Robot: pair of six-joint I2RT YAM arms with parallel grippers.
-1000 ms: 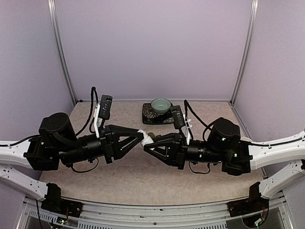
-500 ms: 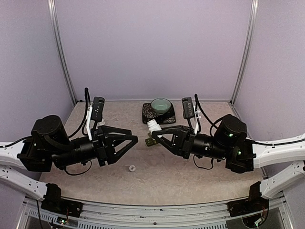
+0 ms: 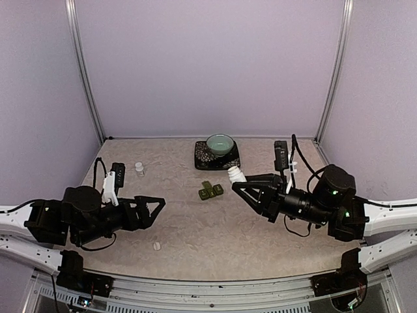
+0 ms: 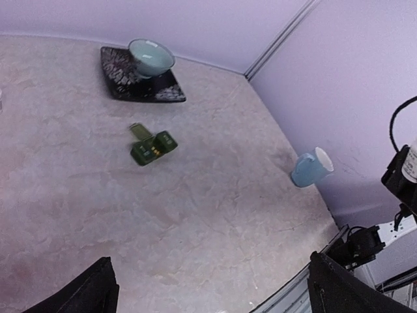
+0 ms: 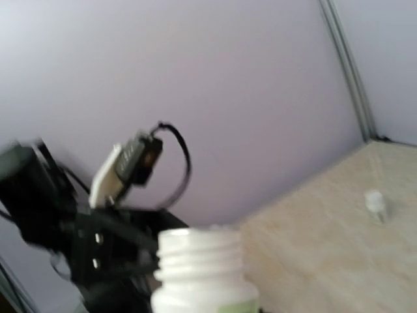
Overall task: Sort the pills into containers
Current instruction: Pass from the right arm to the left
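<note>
The containers [image 3: 210, 190], a dark green strip of joined compartments, lie mid-table; in the left wrist view the containers [image 4: 153, 146] have one lid flipped open. My right gripper [image 3: 238, 184] is shut on an uncapped white bottle [image 3: 234, 173], held above the table to the right of the strip. The bottle [image 5: 199, 261] shows its bare threaded neck. My left gripper [image 3: 155, 205] is open and empty, high at the left, its fingers [image 4: 98, 293] spread wide. No pills show.
A teal bowl [image 3: 219, 143] sits on a dark patterned tray [image 3: 203, 160] at the back. A white cap [image 3: 157, 246] lies near the front left. A small white object [image 3: 139, 167] stands back left. A pale blue mug [image 4: 311, 168] lies at the right.
Both grippers met at the bottle. The left one opened and drew back left. The white cap dropped to the table and moved left. The right arm pulled right with the bottle.
</note>
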